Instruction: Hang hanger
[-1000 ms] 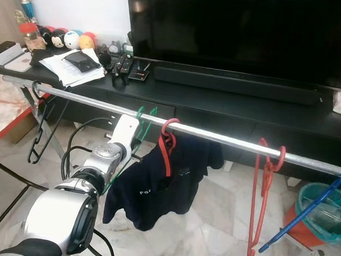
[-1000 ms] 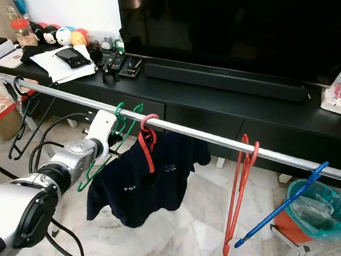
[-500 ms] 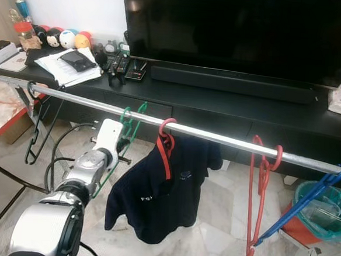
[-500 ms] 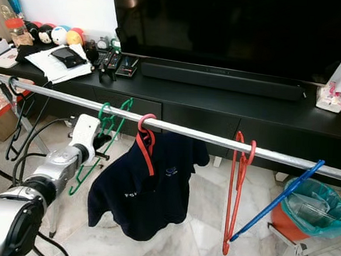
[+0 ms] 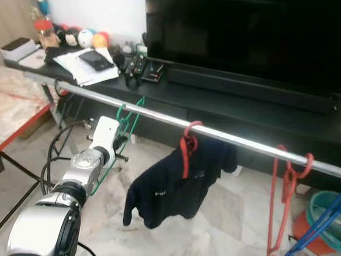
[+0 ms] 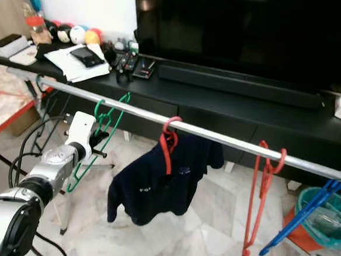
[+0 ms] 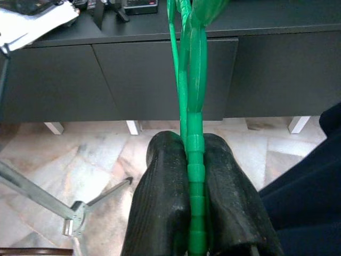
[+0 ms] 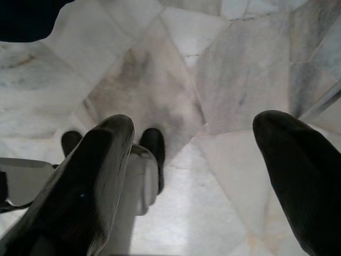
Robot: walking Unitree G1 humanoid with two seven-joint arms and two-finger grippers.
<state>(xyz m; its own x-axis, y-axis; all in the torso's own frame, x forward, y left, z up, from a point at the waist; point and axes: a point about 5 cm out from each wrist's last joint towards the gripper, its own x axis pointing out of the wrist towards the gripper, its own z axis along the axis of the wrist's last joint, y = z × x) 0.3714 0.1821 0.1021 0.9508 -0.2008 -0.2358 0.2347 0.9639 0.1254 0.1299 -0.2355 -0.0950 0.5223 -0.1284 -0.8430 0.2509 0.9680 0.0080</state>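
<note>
left gripper (image 7: 194, 186) clamped on green hanger (image 5: 121, 137) | hanger left of centre, hooks over rail (image 5: 159, 115) | right gripper (image 8: 197, 176) slack, spread above floor | risk: pulling away before releasing drags hooks off rail

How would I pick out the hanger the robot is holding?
Find the big black TV, then the metal rail running in front of its black cabinet. The green hanger is hooked on the rail left of the dark shirt, pinched in the left gripper. The other hangers nearby are black, red or blue.
</note>
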